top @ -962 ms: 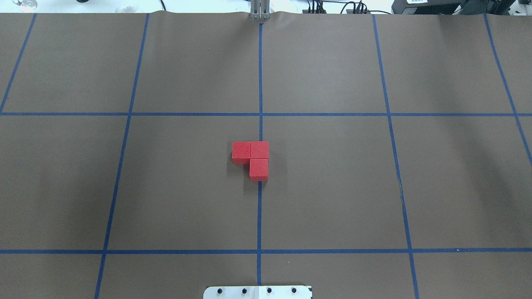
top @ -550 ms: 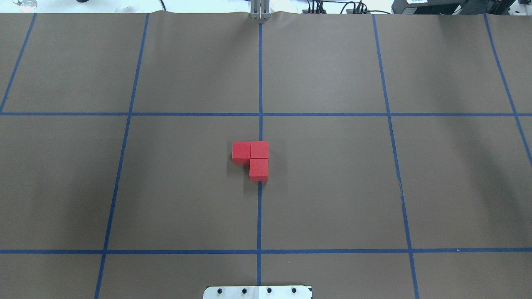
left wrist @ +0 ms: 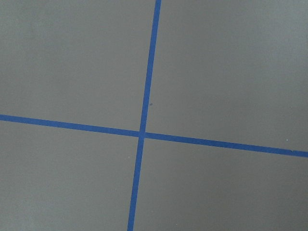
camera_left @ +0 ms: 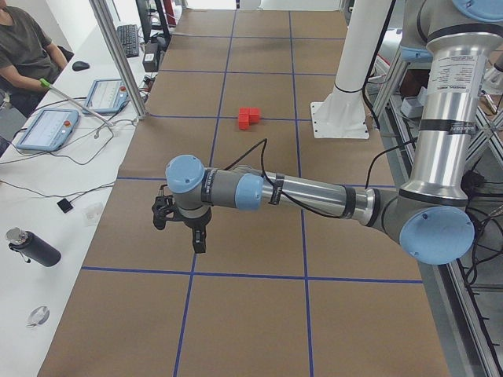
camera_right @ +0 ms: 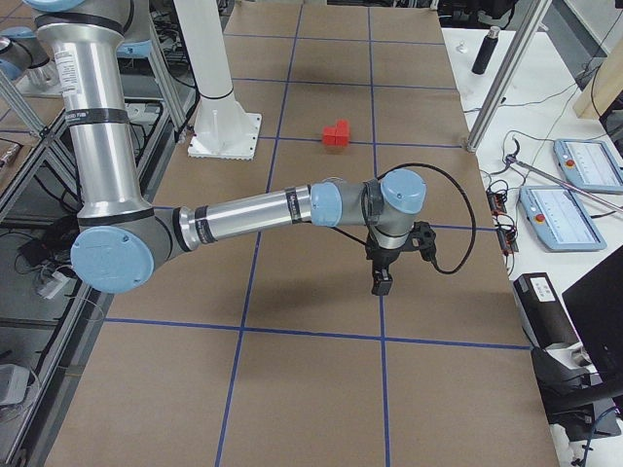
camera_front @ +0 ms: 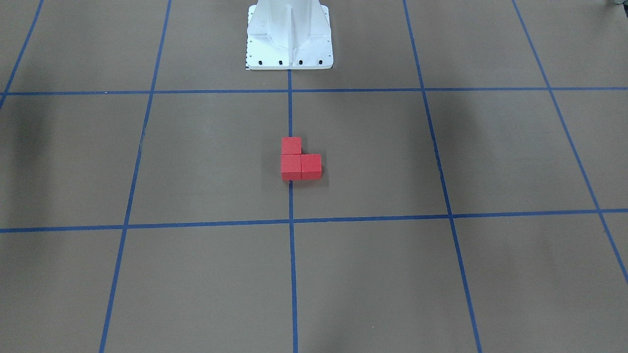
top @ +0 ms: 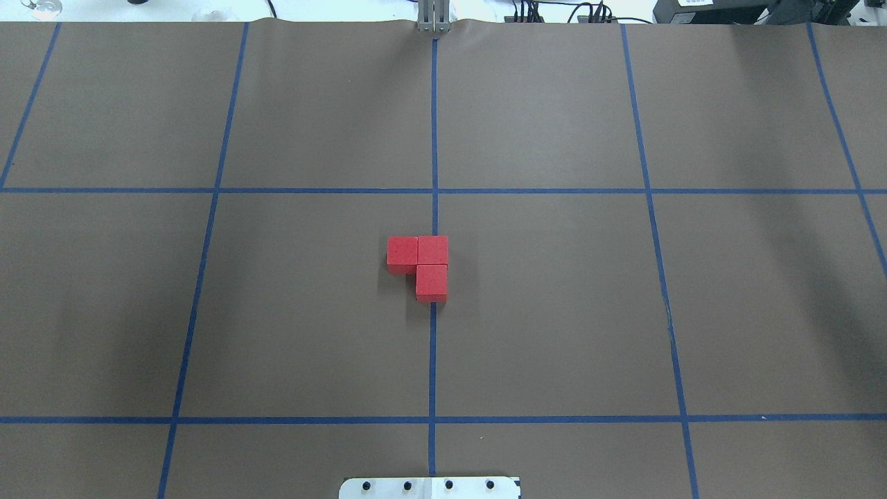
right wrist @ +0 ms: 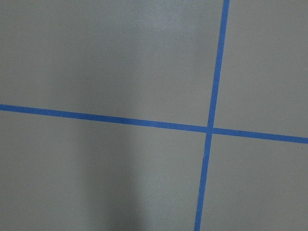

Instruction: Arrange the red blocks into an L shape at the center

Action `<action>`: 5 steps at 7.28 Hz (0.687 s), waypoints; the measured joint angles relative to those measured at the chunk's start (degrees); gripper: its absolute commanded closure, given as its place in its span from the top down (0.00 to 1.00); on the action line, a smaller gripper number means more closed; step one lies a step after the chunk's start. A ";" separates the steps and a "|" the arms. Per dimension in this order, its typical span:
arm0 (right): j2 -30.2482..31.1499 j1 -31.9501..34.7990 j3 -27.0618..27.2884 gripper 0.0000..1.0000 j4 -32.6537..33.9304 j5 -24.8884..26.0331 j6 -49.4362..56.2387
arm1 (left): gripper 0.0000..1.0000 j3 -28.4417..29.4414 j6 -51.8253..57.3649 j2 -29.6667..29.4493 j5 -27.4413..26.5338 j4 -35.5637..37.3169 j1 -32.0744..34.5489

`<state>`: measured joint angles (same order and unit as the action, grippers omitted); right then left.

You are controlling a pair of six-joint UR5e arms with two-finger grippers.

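Observation:
Three red blocks lie touching in an L on the brown surface at the center, over the central blue tape line (top: 433,346). In the overhead view one block (top: 402,252) lies left of the corner block (top: 433,249), and the third (top: 431,281) lies nearer the robot. The group also shows in the front-facing view (camera_front: 300,162) and both side views (camera_left: 249,118) (camera_right: 337,134). My left gripper (camera_left: 197,238) hangs over the table's left end, far from the blocks. My right gripper (camera_right: 383,280) hangs over the right end. I cannot tell whether either is open or shut.
The white robot base plate (top: 429,487) (camera_front: 289,61) stands at the near edge behind the blocks. A side bench holds tablets (camera_left: 47,128), a bottle (camera_left: 31,247) and cables, with a seated person (camera_left: 23,47) there. Metal posts (camera_left: 118,55) (camera_right: 506,68) stand at the table's ends.

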<state>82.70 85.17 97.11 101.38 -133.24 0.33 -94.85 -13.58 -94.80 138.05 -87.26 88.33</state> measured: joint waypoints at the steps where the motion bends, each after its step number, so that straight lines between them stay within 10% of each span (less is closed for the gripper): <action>1: 0.09 0.23 0.05 1.00 -0.06 -0.91 -0.03 | 1.00 -0.47 -0.12 0.11 0.02 -0.06 0.00; 5: -0.01 3.20 -0.08 1.00 -0.04 -5.59 0.03 | 1.00 -1.95 -0.38 0.21 -0.19 -0.08 0.06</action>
<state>82.68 88.36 97.03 101.35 -138.83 0.36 -96.81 -13.96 -94.59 137.86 -87.34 88.39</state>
